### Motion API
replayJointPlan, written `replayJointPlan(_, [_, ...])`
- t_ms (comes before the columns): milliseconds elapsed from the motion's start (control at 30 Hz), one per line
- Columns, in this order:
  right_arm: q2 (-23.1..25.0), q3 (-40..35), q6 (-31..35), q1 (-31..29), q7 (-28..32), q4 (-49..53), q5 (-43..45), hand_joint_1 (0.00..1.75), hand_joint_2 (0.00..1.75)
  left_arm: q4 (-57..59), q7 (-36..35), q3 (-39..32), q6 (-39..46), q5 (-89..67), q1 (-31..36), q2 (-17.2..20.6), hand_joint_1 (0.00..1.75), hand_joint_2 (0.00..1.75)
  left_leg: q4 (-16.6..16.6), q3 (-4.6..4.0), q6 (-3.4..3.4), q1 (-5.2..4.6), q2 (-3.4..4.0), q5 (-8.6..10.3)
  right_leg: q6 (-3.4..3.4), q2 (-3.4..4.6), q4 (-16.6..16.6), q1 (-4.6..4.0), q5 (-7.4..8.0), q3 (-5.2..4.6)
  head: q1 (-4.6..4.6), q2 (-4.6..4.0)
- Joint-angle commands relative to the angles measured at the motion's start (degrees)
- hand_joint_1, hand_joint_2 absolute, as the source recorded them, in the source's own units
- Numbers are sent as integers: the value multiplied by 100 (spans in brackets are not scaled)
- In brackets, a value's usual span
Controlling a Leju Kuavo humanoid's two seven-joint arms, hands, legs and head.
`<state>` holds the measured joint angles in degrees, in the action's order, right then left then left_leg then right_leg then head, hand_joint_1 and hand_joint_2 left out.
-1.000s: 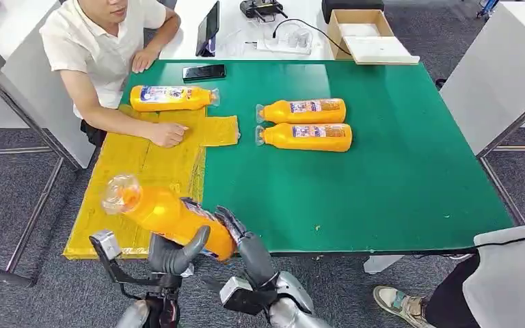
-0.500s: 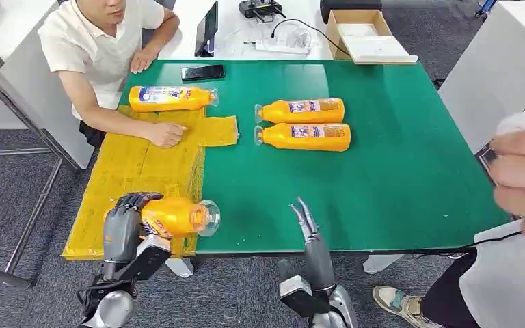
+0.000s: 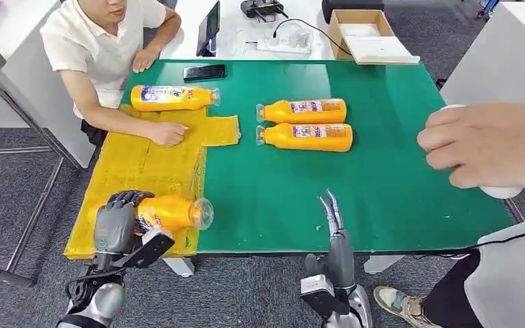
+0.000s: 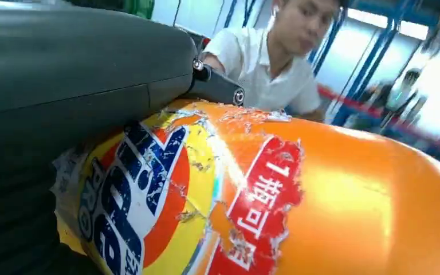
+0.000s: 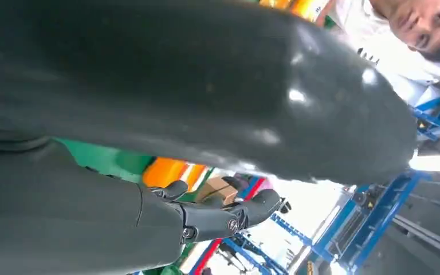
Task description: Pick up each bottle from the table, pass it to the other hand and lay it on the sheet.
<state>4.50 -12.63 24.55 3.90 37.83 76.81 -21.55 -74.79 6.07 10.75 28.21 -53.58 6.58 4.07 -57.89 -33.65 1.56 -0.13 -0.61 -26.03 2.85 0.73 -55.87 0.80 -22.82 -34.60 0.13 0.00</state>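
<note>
Phone (image 3: 204, 72) beyond bottles (image 3: 304, 124) (person's hand (image 3: 489, 145) intruding)

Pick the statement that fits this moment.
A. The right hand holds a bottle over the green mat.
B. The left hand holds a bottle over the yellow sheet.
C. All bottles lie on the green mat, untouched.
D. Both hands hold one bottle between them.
B: the left hand grips a bottle lying over the near end of the sheet, while the right hand is empty, fingers straight.

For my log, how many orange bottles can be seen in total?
4: one bottle in the left hand over the yellow sheet, one at the sheet's far end, two side by side on the green table.
</note>
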Motion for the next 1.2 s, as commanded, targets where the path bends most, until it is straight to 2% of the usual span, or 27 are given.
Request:
replayJointPlan(33, [236, 153, -405, -279, -16, -201, -7, 0, 0, 3188, -575, 309, -1195, -972, 2181, 234, 72, 175, 5, 6, -11, 5, -17, 10, -11, -25, 1, -6, 1, 10, 0, -2])
replayJointPlan(133, [297, 10, -477, -425, 0, -495, -15, 0, 0, 3966, -678, 413, -1437, -1091, 2663, 38, 124, 175, 4, 9, -14, 7, -18, 13, -11, -28, 0, -7, 2, 13, 0, 0])
replayJointPlan(233, [330, -37, -476, -482, -3, -643, -18, 0, 0, 4294, -746, 471, -1601, -1128, 2847, -37, 134, 175, 6, 18, -18, 8, -17, 20, -13, -28, -2, -9, 1, 23, -2, 0])
replayJointPlan(267, [338, -65, -486, -519, -6, -735, -10, 0, 0, 4456, -751, 483, -1714, -1112, 2929, -73, 154, 175, 7, 18, -17, 6, -7, 19, -8, -14, -5, -5, 3, 18, -4, 0])
replayJointPlan(333, [348, -104, -513, -546, 2, -878, 18, 0, 0, 4622, -869, 524, -1678, -1150, 2998, -117, 175, 175, 9, 26, -16, 7, -7, 19, -8, -15, -2, -6, 3, 31, -2, 0])
replayJointPlan(400, [357, -107, -513, -568, 14, -1015, 59, 0, 0, 4762, -799, 487, -1775, -1053, 2998, -156, 175, 175, 11, 33, -17, 7, -4, 17, -9, -14, -1, -6, 3, 38, 0, 0])
replayJointPlan(500, [363, -90, -477, -608, 54, -1196, 112, 0, 0, 4770, -638, 484, -1868, -927, 2934, -166, 164, 175, 11, 41, -18, 5, 1, 17, -10, -8, 0, -5, 5, 44, 0, 0])
replayJointPlan(700, [363, -90, -477, -608, 54, -1196, 112, 0, 0, 4770, -638, 484, -1868, -927, 2934, -166, 164, 175, 11, 49, -20, 3, -15, 21, -13, -10, -2, -3, 6, 52, 0, -2])
replayJointPlan(733, [363, -90, -477, -608, 54, -1196, 112, 0, 0, 4770, -638, 484, -1868, -927, 2934, -166, 3, 175, 11, 49, -19, 3, -14, 21, -12, -8, -2, -3, 6, 53, 0, -2])
replayJointPlan(767, [372, -94, -508, -646, 58, -1288, 150, 0, 0, 4527, 273, 289, -2435, -237, 2831, -199, 0, 175, 10, 52, -21, 2, -15, 22, -12, -8, -4, -2, 4, 56, -2, 0])
replayJointPlan(833, [386, -115, -506, -725, 159, -1489, 212, 0, 0, 4008, 602, 305, -2832, 287, 2604, -152, 0, 175, 13, 58, -23, 5, -12, 26, -15, -8, 0, -5, 7, 61, 0, 0])
replayJointPlan(900, [371, -183, -483, -806, 217, -1656, 300, 0, 0, 3126, 1092, 352, -3646, 1387, 2227, 8, 0, 175, 16, 66, -24, 5, 4, 24, -16, 7, 3, -5, 9, 67, -4, 0])
replayJointPlan(967, [334, -250, -403, -830, 217, -1686, 397, 0, 0, 2499, 1117, 647, -3777, 1834, 2040, 227, 0, 175, 20, 74, -24, 2, 15, 20, -16, 15, 4, -2, 9, 71, -2, 0])
replayJointPlan(1033, [294, -283, -350, -837, 217, -1678, 482, 0, 0, 2044, 1071, 942, -3794, 2262, 1970, 420, 0, 175, 7, 61, -19, 4, -8, 20, -10, 1, -11, -3, 3, 67, 0, 0])
replayJointPlan(1200, [283, -273, -348, -839, 217, -1678, 524, 0, 0, 1747, 1099, 999, -3754, 2662, 1887, 493, 0, 175, 5, 46, -24, 6, -13, 19, -16, -8, -13, -6, 0, 50, 0, -2])
